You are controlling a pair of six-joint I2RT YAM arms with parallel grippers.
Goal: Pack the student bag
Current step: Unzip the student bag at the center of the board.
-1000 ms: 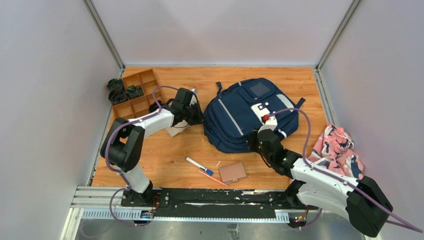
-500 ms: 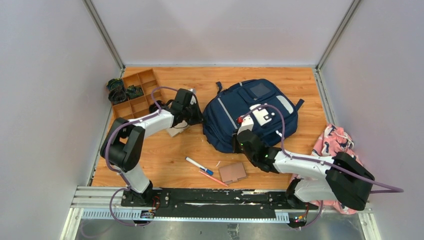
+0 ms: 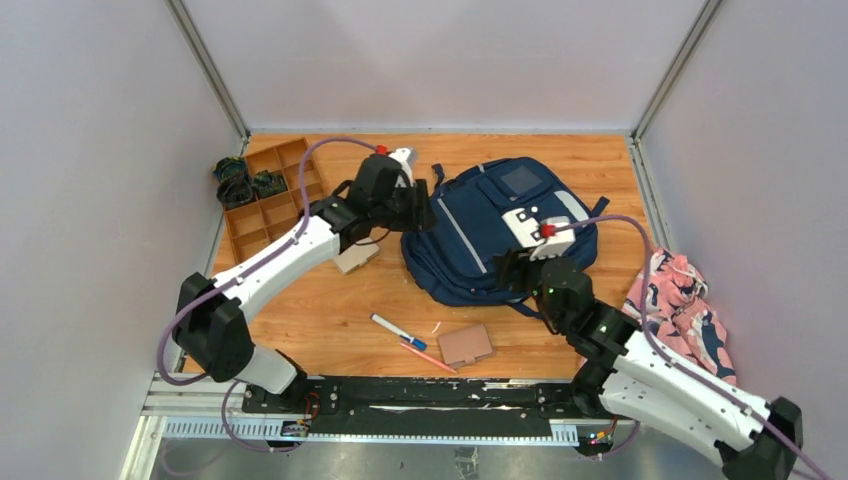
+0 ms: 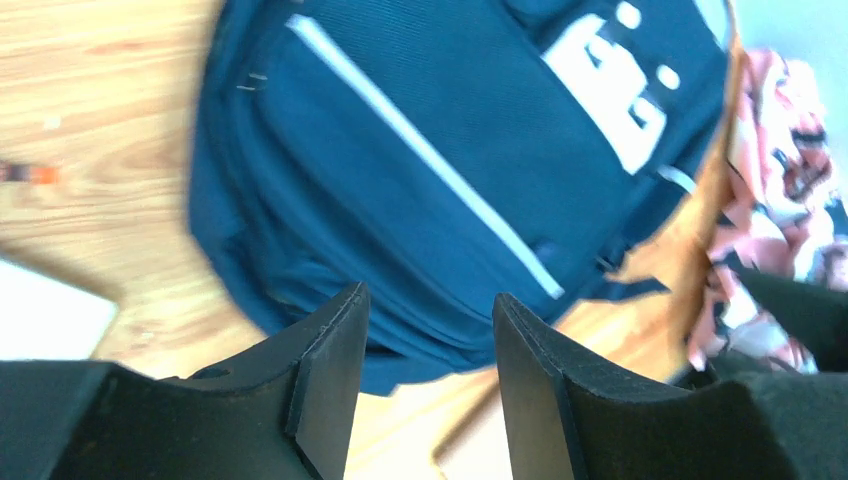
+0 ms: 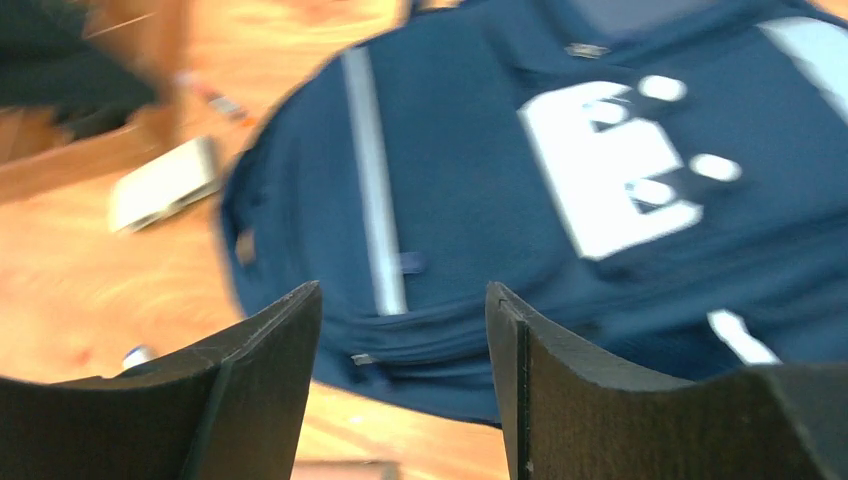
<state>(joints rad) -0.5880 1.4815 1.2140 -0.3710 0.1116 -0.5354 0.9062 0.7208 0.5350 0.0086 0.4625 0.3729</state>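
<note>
The student bag, navy with light grey stripes and a white dotted patch, lies flat on the wooden table, right of centre. My left gripper hovers at the bag's left edge, open, with nothing between its fingers. In the left wrist view the bag fills the frame beyond that gripper. My right gripper hangs over the bag's near edge, also open and holding nothing. The right wrist view shows the bag and a small zip pull on its lower seam past the right gripper.
A brown divided tray holding dark items stands at the back left. A pale card lies under the left arm. A blue-white marker, an orange pen and a brown notebook lie near the front. A pink patterned cloth is at the right.
Both grippers went from shut to open. The left arm rose at the bag's left edge. The right arm swung left, then back right along the bag's near edge.
</note>
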